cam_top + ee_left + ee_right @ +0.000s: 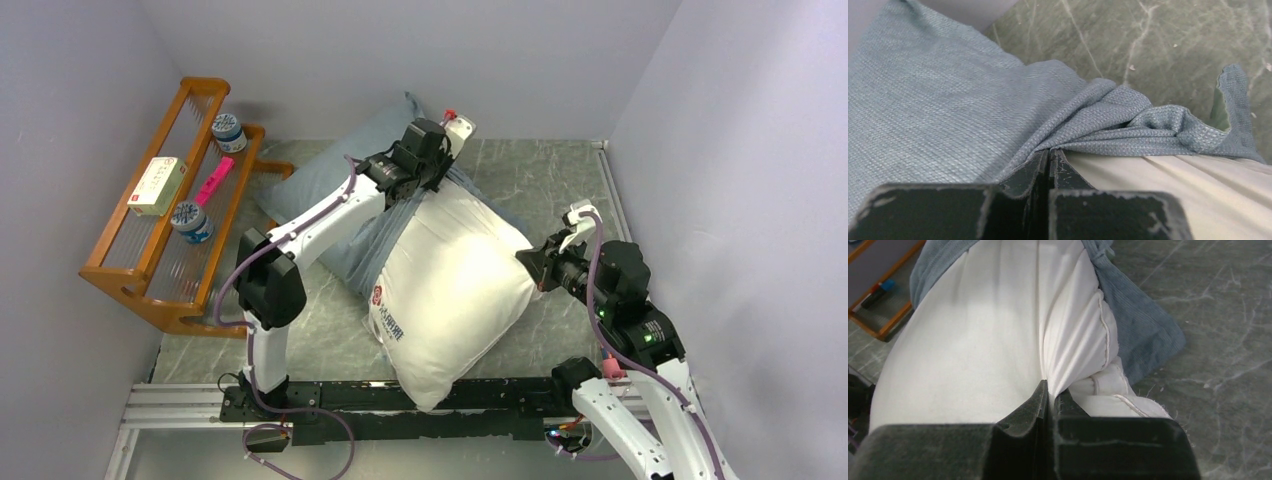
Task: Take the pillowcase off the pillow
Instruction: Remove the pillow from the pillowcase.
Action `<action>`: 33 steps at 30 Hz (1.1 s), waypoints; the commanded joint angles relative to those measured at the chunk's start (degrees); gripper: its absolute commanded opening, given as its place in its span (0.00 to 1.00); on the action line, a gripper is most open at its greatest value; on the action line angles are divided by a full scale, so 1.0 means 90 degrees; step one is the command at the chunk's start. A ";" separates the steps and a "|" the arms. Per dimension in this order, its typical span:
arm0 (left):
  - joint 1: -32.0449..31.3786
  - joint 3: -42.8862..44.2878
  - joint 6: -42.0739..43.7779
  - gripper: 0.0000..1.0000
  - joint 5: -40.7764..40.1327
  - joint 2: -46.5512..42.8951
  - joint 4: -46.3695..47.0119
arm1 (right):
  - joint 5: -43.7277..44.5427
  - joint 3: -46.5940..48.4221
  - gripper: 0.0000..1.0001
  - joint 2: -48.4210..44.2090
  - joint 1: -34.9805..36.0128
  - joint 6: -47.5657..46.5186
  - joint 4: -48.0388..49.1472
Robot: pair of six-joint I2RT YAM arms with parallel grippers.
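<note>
The white pillow (450,285) with a red logo lies across the table's middle, mostly out of the grey-blue pillowcase (345,185), which is bunched behind it at the back left. My left gripper (432,178) is shut on the gathered pillowcase edge (1088,135) at the pillow's far end. My right gripper (530,262) is shut on a fold of the pillow (998,340) near its right corner. In the right wrist view the pillowcase (1138,325) lies under the pillow's far side. The patchwork face is hidden.
A wooden rack (175,205) with jars, a box and a pink item stands at the left. Walls close the back and right. The marble tabletop (560,170) shows at the back right. A metal rail (330,395) runs along the near edge.
</note>
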 commanded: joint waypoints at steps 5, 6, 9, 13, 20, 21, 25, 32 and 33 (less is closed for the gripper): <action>0.0885 0.0540 0.0034 0.05 -0.1434 0.0472 0.0225 | 0.0968 0.0460 0.00 -0.0311 -0.0002 -0.0090 -0.0065; 0.0885 0.0526 -0.0034 0.05 -0.1190 0.0487 0.0230 | 0.0870 0.0417 0.00 -0.0245 -0.0004 -0.0026 -0.0024; 0.0819 -0.0076 -0.0318 0.11 -0.0232 0.0187 0.0723 | 0.0496 0.0344 0.00 0.0003 -0.0004 0.0069 0.0130; 0.0797 -0.0824 -0.0665 0.21 0.0422 -0.0318 0.1299 | 0.0305 0.0333 0.00 0.0333 -0.0007 0.0091 0.0178; 0.0799 -0.1303 -0.1309 0.42 0.1029 -0.1109 0.1556 | 0.0313 0.0369 0.25 0.0677 -0.0006 0.0143 0.0030; 0.0798 -0.1444 -0.1399 0.45 0.1075 -0.1253 0.1659 | 0.0323 0.0388 0.32 0.0707 -0.0002 0.0149 0.0037; 0.0798 -0.2058 -0.1730 0.60 0.1276 -0.1964 0.1903 | 0.0324 0.0586 0.51 0.0878 -0.0002 0.0044 -0.0010; 0.0807 -0.2796 -0.1809 0.73 0.1150 -0.3040 0.1766 | 0.0189 0.0853 0.75 0.1109 -0.0009 -0.0101 -0.0025; 0.0807 -0.2911 -0.1782 0.73 0.1150 -0.3188 0.1734 | 0.0080 0.0840 0.77 0.1138 -0.0002 -0.0094 0.0005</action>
